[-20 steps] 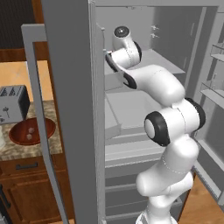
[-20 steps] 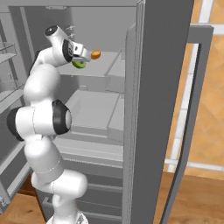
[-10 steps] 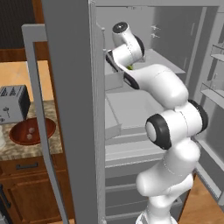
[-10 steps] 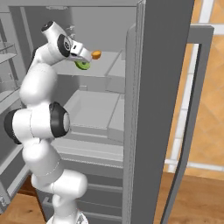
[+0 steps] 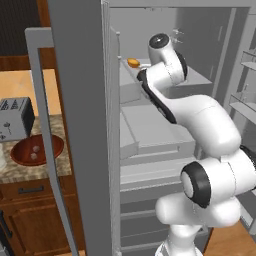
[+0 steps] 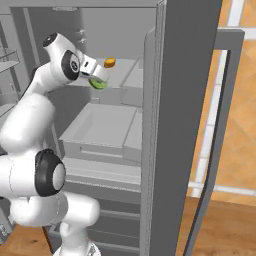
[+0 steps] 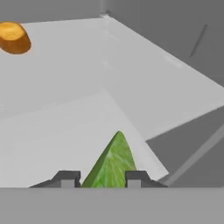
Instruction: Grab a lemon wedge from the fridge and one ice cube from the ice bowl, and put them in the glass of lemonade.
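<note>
The gripper (image 7: 99,177) sits inside the fridge (image 6: 185,100), fingers (image 7: 66,177) closed on the lemon wedge (image 7: 111,162): hand view shows the green wedge pinched btwn the two tips, its point sticking out ahead of them. Right base view shows the same wedge (image 6: 98,84) hanging just under the gripper (image 6: 100,77), clear of the shelf (image 7: 57,83) below. A small orange item (image 7: 14,37) lies on that shelf, well ahead of the fingers and off to one side, not touching. Step in hand looks like the pull-out w/ the wedge. To do it well: keep the squeeze steady since the wedge is small and tapered, prob. slippery; back straight out along the approach line, stay above the shelf edge, avoid the door frame. The ice bowl (image 5: 36,150) w/ cubes waits on the counter (image 5: 30,170) outside, far from the fingers, near the toaster (image 5: 14,118).
</note>
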### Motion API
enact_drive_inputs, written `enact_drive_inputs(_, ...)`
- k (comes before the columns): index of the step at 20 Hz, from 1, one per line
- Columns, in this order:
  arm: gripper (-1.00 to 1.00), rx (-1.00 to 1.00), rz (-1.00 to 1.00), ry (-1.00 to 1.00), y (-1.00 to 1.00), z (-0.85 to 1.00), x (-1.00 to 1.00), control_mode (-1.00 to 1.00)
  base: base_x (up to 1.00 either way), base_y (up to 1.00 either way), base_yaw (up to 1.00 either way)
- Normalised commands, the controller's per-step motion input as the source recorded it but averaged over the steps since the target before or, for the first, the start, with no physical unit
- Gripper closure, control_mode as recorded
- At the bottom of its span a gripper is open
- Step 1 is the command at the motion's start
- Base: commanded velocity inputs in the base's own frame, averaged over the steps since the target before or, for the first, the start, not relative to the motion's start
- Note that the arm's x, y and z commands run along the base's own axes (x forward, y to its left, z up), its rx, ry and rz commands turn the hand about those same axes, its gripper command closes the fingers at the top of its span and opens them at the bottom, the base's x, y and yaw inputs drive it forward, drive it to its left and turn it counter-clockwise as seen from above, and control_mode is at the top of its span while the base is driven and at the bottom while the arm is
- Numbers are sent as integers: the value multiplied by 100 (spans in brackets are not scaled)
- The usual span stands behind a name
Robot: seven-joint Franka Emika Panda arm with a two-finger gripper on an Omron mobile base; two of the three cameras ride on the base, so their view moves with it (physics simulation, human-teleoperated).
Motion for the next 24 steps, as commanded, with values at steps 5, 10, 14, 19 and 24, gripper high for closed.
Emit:
enact_drive_inputs(5,100,0,12,0,-44,0,-100,-100,0,0,0)
enact_drive_inputs(10,100,0,26,-2,-22,0,-100,-100,0,0,0)
enact_drive_inputs(14,100,-5,31,-9,0,0,-96,-100,0,0,0)
enact_drive_inputs(19,100,-5,10,-1,0,-1,-40,100,-60,9,12)
enact_drive_inputs(24,100,0,0,0,0,0,0,100,-100,41,10)
